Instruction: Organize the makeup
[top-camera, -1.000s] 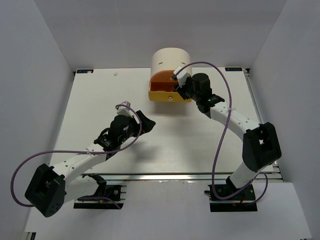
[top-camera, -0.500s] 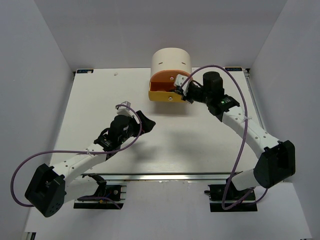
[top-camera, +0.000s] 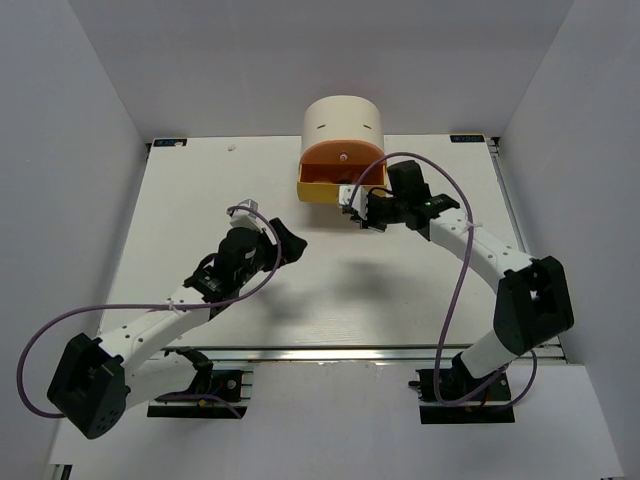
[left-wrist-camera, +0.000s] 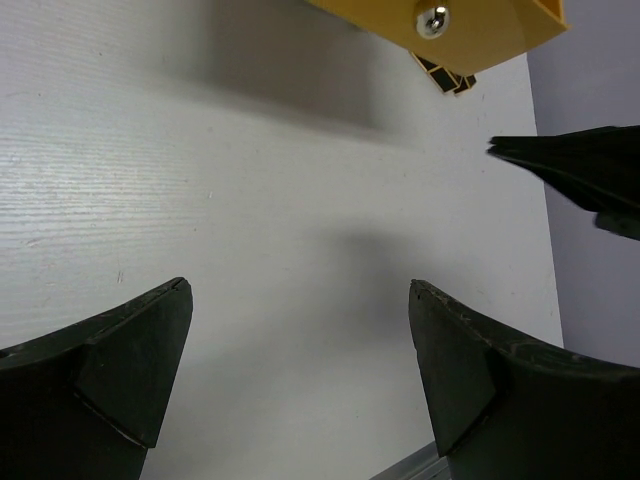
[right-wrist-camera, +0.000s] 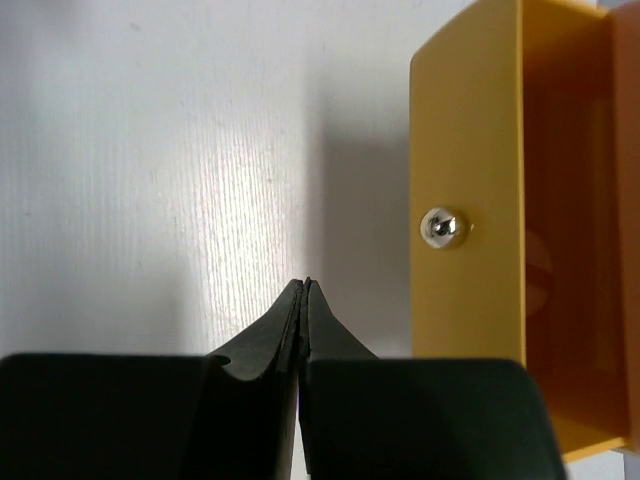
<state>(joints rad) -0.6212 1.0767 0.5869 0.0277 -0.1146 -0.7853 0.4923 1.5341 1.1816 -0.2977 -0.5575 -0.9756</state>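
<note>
No makeup shows on the desk (top-camera: 200, 200) near either pincer. If it is anywhere in view it is inside the yellow drawer (top-camera: 322, 188), whose inside is too shadowed in the right wrist view to tell. That drawer stands pulled out of the cream cabinet (top-camera: 343, 118), just beside the tips of the right pincer (right-wrist-camera: 304, 285). Its front panel and silver knob (right-wrist-camera: 443, 227) are a little ahead and to one side of the tips, not touching them. The orange drawer (top-camera: 340, 155) sits above it, farther from the pincer.

The right pincer is pressed fully together and holds nothing. The left pincer (left-wrist-camera: 300, 290) hangs spread wide over bare desk, well apart from the cabinet, also empty.

The putting-away looks finished, and the step in hand is probably closing the yellow drawer. That would call for setting the closed tips against the panel near the knob. The push should then run straight toward the cabinet, so the drawer goes in without skewing or shoving the cabinet back.

A second ago the right pincer was partly parted and reached over the drawers. It has since drawn back in front of the yellow one and closed. The left arm has hardly moved.
</note>
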